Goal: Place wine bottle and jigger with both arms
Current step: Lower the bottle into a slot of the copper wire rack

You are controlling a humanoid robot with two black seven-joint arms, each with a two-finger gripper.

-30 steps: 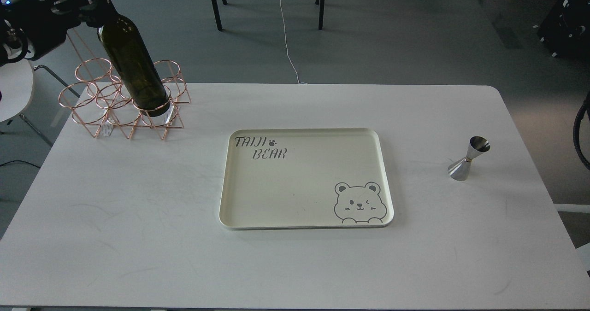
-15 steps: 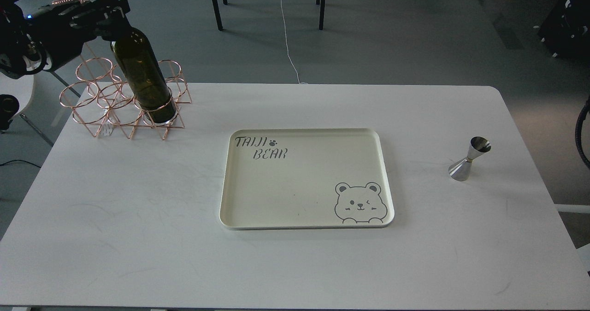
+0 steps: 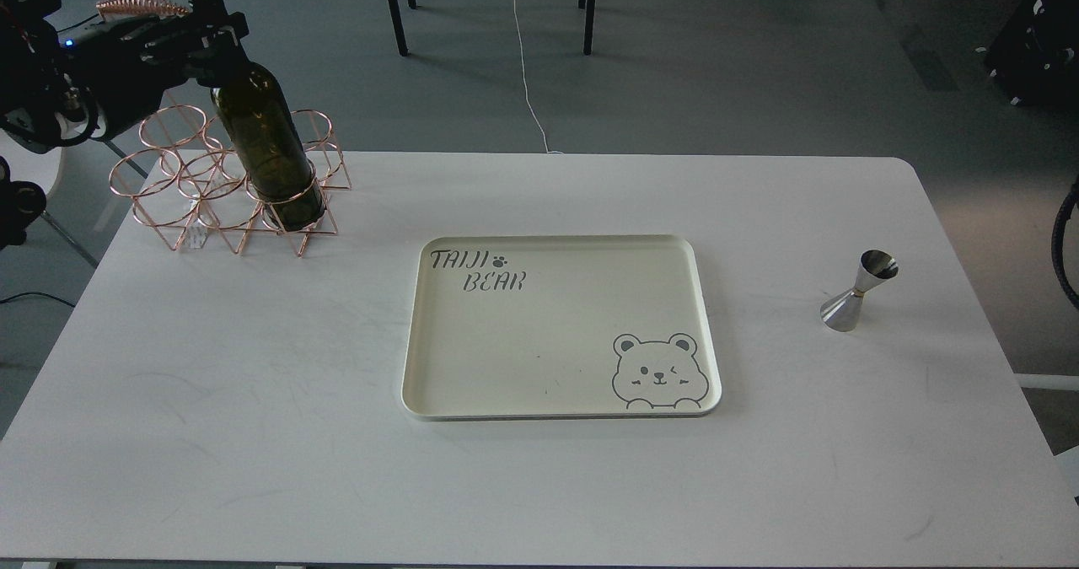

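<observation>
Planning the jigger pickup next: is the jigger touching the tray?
Apart. The head view shows the jigger standing on the table with a wide strip of bare tabletop between it and the tray.

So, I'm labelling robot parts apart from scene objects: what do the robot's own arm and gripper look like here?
The left arm is bulky matte black with rounded joint housings, a small blue indicator light on top and a looping black cable beside it. Its left gripper is black and blocky, with a ribbed copper-pink strip above it. Of the right arm, only a curved black ribbed hose shows at the frame's edge.
</observation>
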